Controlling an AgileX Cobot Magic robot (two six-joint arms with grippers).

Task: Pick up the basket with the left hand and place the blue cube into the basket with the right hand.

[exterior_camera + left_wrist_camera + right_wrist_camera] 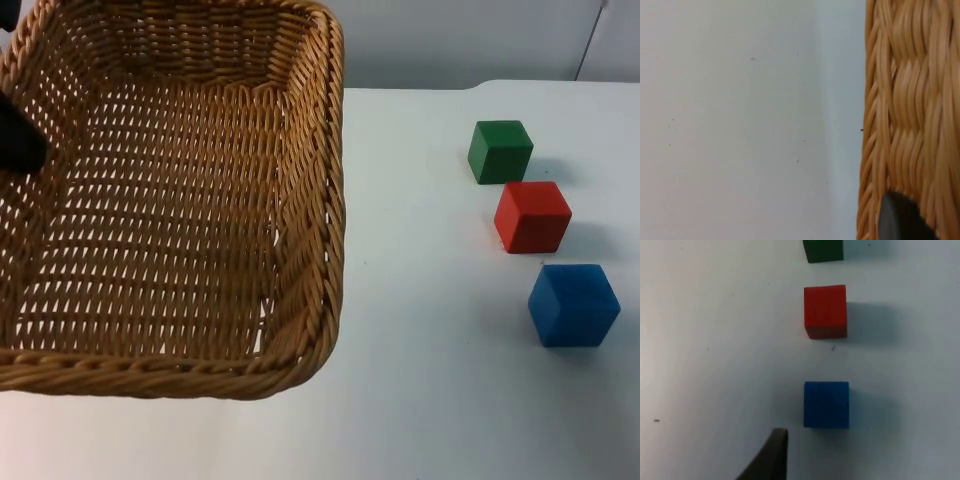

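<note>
- White table top [430,400] with a grey partition wall [460,40] behind it was what everything was set against.
- A big rectangular woven wicker basket [300,200] was seen close under the top camera, apparently lifted off the table, so the pick-up half could be judged done.
- The left gripper [15,135] was spotted at the basket's left wall, and one of its black fingertips [897,220] was pressed against the weave in the left wrist view. It was reckoned clamped on that wall, though the second finger couldn't be made out.
- The solid blue cube [573,304] was parked on the table well to the right of the basket, upright, nothing touching it. It was the nearest one in a row with a red cube [532,216] and a green cube [499,151] behind it, each a bit apart from the next.
- The right gripper [771,455] was hung above the table still away from the blue cube [826,404]. With one fingertip visible, whether its jaws were apart or together couldn't be told.
- Handling-wise: the blue cube was guessed to be light, stiff and matte, so not much slip was expected. It'd best be taken across two opposite flat side faces, squarely, since a corner grab could let it twist.
- Enough gap to the red cube [825,311] was left that it probably wouldn't get bumped.
</note>
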